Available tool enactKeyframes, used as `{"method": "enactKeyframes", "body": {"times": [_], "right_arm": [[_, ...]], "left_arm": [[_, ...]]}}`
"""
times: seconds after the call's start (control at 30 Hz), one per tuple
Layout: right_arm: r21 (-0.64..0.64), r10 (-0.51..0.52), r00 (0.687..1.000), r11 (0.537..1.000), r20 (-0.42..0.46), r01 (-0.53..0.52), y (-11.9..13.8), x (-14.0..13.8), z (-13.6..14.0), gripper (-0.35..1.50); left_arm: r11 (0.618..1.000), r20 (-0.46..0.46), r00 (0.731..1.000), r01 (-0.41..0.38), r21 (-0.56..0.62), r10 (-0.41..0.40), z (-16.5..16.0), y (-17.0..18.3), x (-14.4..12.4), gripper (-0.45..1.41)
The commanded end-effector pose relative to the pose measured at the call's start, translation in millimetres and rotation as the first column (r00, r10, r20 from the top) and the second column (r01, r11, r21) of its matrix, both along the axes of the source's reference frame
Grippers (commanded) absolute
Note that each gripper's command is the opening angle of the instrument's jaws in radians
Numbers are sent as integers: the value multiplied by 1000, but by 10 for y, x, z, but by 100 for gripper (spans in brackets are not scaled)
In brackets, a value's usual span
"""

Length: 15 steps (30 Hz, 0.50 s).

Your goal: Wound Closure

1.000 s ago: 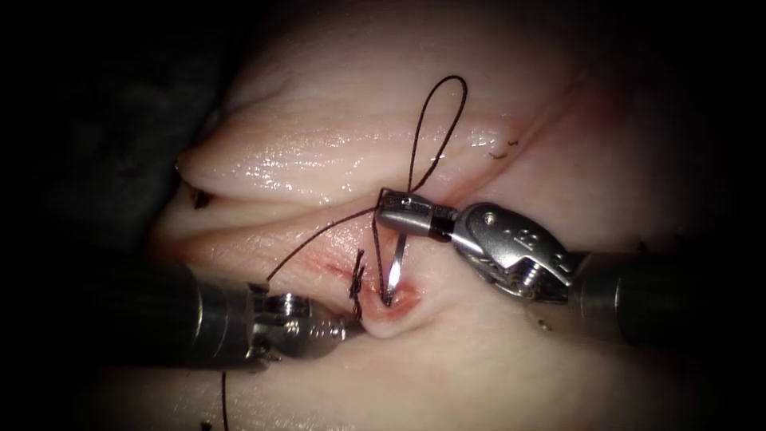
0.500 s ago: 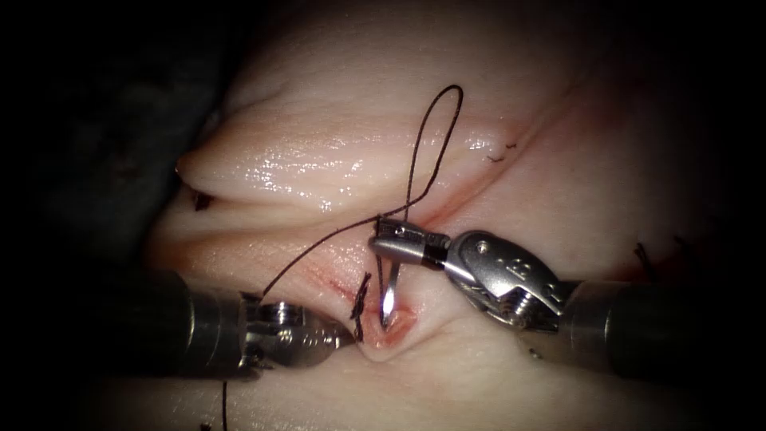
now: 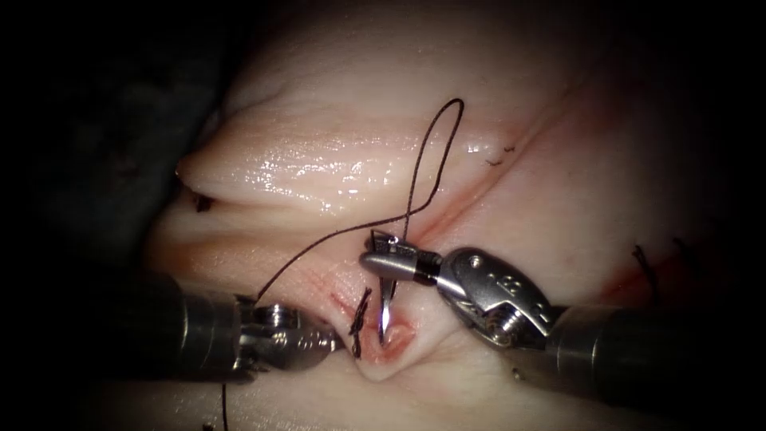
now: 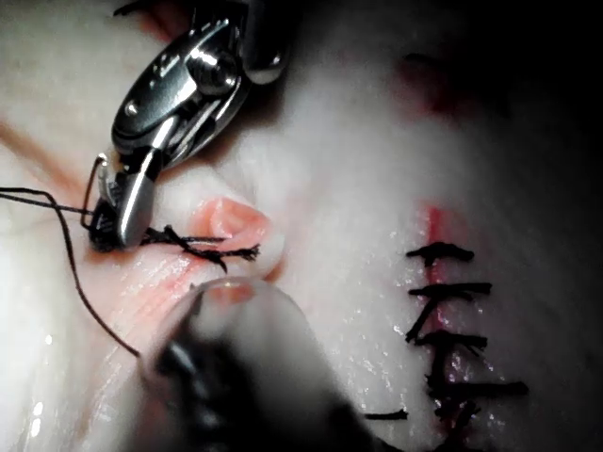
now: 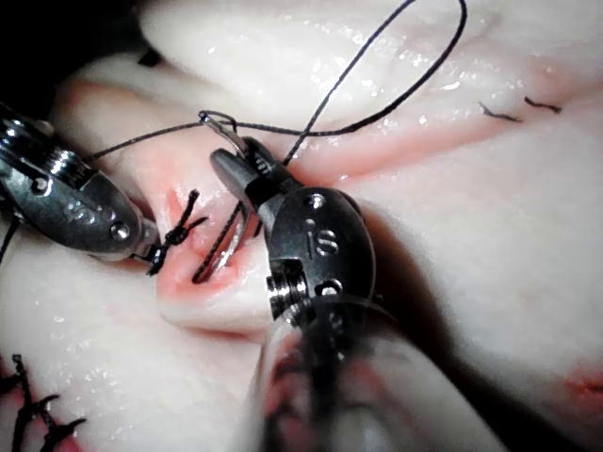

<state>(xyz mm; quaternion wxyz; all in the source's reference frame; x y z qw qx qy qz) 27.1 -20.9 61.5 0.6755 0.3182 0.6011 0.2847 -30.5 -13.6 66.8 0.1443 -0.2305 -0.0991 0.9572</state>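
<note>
The right tool (image 3: 375, 260), clamped near the needle's (image 3: 386, 307) thread end, aims its tip at the pinched tissue (image 3: 375, 355) the left tool (image 3: 339, 343) grips; a slip could tear that fold.

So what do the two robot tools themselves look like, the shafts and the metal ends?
Both are dark, matte cylindrical shafts ending in shiny silver metal wrists. The right arm's tool has a rounded, polished clevis with a rivet and faint engraved characters, a ribbed screw-like joint below it, and a black band before its short tapered steel jaws. The left arm's tool has a silver collar, a round pivot pin and a smooth rounded tip.
</note>
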Motion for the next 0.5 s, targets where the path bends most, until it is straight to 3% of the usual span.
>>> {"method": "enactKeyframes", "body": {"times": [0.03,0.3,0.5], "right_arm": [[27,-12,1000,1000,-5,12,-8,9,3,-35],[166,-37,999,985,-26,41,-21,10,-3,-35],[318,-22,1000,948,-6,23,-23,9,-9,-35]], "left_arm": [[1000,1,1000,-1,0,1,5,-4,-4,-30],[1000,2,1000,-3,1,3,5,-4,-2,-30],[1000,5,1000,-4,3,4,5,-3,-2,-30]]}}
